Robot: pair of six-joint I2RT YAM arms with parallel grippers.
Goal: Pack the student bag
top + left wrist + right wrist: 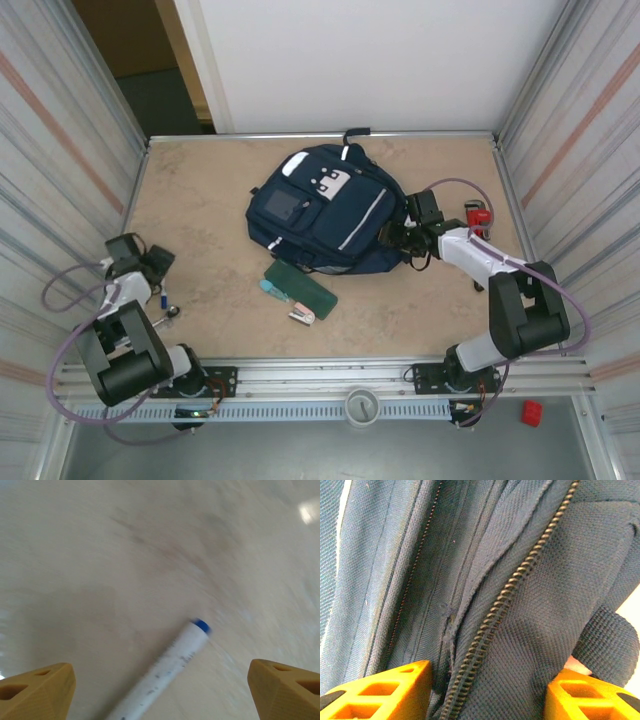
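A: Desk layout?
B: The desk carries the student bag at centre frame, lying flat with its front pockets up.
A: Step in hand?
B: Judged: opening the bag. The right gripper is at the bag's right edge, fingers astride fabric and a zipper. Whether they are clamped on it cannot be told.
A: Left gripper?
B: Lower left of the frame, fingers spread wide over a white pen with a blue cap — not touching it.
A: Next move?
B: Probably secure the fabric and run the zipper open — then load the pen.
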